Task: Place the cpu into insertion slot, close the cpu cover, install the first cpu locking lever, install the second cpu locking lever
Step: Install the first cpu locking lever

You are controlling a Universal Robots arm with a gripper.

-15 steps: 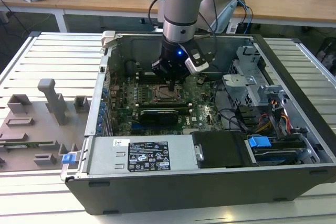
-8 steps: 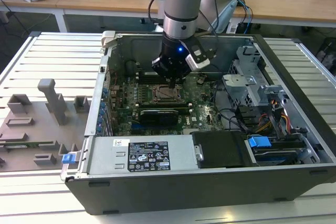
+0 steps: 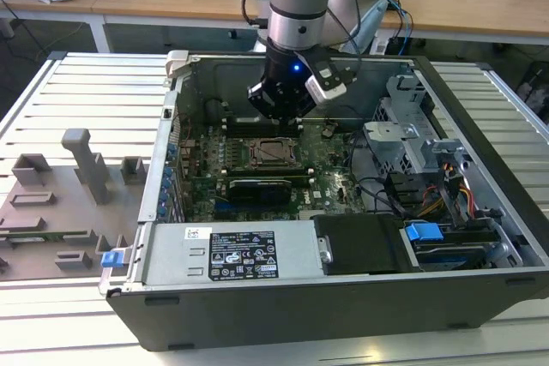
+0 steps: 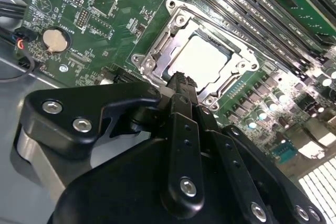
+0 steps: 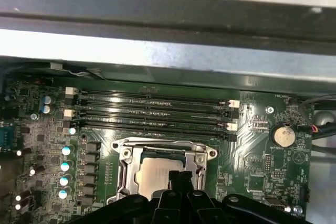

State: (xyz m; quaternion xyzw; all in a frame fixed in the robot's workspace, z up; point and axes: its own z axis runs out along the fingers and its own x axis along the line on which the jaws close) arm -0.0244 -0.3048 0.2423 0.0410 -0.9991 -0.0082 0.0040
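Note:
The cpu (image 3: pixel 276 152) lies flat in the insertion slot (image 3: pixel 259 154) on the motherboard, its silver top (image 4: pixel 207 59) showing through the window of the cpu cover (image 4: pixel 164 45). The cover looks folded down around the chip. In the first wrist view the cpu (image 5: pixel 157 174) sits inside the steel cover frame (image 5: pixel 126 174), with a thin wire lever (image 5: pixel 163 141) running along the slot's edge. My gripper (image 3: pixel 286 120) hangs just above the slot; its black fingertips (image 4: pixel 180 81) are shut together with nothing between them, over the chip's edge (image 5: pixel 181 178).
Long memory slots (image 5: pixel 152 111) run beside the socket. A black graphics card (image 3: pixel 257 188), power supply (image 3: pixel 232 255), drive cage (image 3: pixel 412 139) and cables (image 3: pixel 386 190) crowd the open case. A coin battery (image 5: pixel 284 136) sits on the board. Grey fixtures (image 3: pixel 86 165) stand on the exterior view's left.

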